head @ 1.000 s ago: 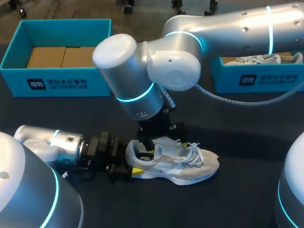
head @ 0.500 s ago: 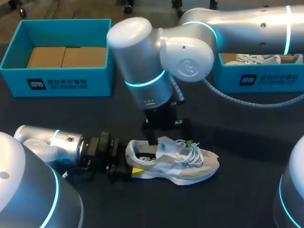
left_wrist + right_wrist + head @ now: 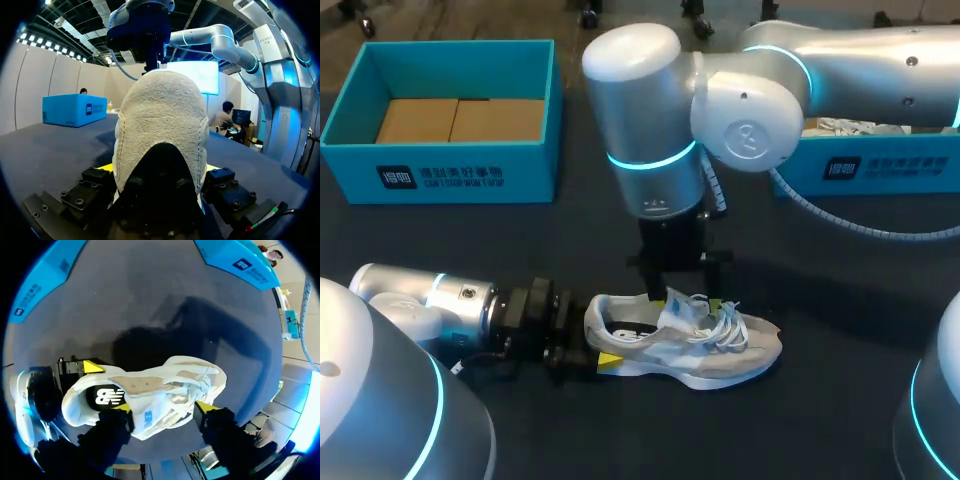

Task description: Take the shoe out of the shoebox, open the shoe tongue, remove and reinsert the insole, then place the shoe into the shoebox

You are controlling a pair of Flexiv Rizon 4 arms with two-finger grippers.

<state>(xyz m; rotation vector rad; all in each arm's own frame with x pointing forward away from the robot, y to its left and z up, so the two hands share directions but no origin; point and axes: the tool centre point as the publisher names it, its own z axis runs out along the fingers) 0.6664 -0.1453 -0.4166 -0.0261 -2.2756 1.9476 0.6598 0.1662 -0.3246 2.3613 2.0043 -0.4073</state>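
Now, my right pincer (image 3: 164,409) hangs straight down over the shoe's throat with its yellow-tipped fingers spread wide. One tip is by the collar opening, the other by the laces (image 3: 725,320), and the tongue (image 3: 677,305) stands up between them. It has hold of nothing that I can see, since neither tip visibly presses the tongue. My left pincer (image 3: 160,170) lies low along the table (image 3: 840,300) and is closed on the heel (image 3: 162,130) from both sides, pinning the shoe (image 3: 720,345) upright on its sole with the toe pointing away from that arm. I judge the step in hand to be opening the tongue, so that the insole (image 3: 107,396), whose dark heel part shows inside the collar, can come out next. To do it well I would narrow the right fingers onto the tongue's top edge alone, clear of the laces. I would then draw it forward toward the toe rather than straight up, so the shoe is not lifted out of the left grip. The left hold needs to be firm, but not so hard that it crushes the soft heel. The open blue shoebox (image 3: 450,170) sits well apart at the table's far edge on my left arm's side, and a second blue box (image 3: 860,165) stands on my right arm's side.
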